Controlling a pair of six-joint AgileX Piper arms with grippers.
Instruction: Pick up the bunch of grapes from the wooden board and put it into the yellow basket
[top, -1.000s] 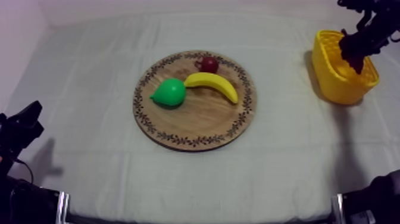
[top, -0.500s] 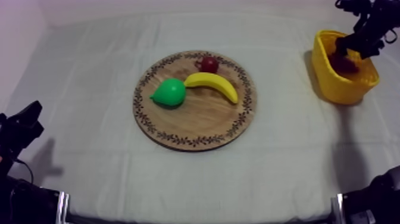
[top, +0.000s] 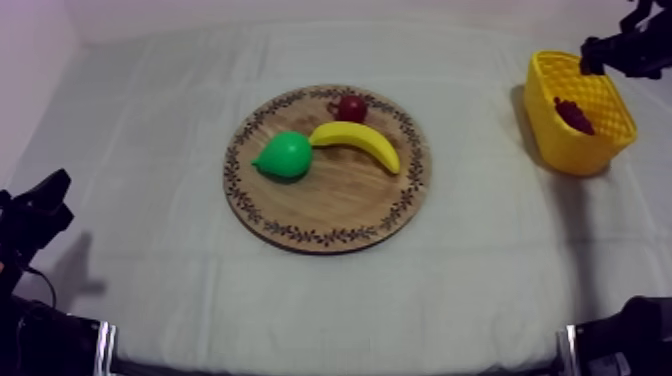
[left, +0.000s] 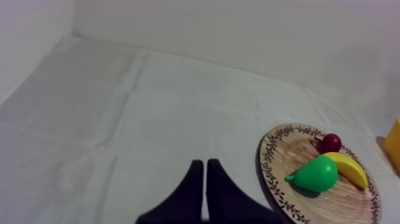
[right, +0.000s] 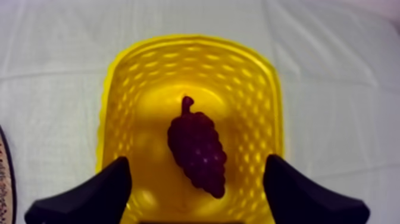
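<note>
Two black fingers (right: 89, 199) of the right gripper (right: 196, 159) stand wide apart with nothing clamped between them, framing the yellow basket (right: 189, 43), above whose open mouth the gripper hangs. Directly below, the bunch of grapes (right: 198, 154) lies on the basket floor, dark purple, stem end toward one end wall, touching neither finger. Seen from above, the right arm (top: 640, 45) enters at the far right corner of the scene, its gripper by the far rim of the basket; the basket stands at the far right of the table (top: 480, 290), well apart from the round wooden board (top: 330, 215). The left gripper (left: 205, 164) rests low at the near left edge, its fingers lying together as a narrow wedge with nothing held; it is over grey-white cloth (top: 150, 120), with the board to its right. On the board, at the centre of the table, three toy fruits are grouped toward the far half: a green pear (top: 285, 156) at the left, a yellow banana (top: 358, 143) just to its right, and a small red fruit (top: 351, 106) near the far rim. Pear and banana touch at the banana's left tip; the small red fruit sits just beyond the banana, whether touching it cannot be told. A patterned rim of dark motifs runs round the board.
</note>
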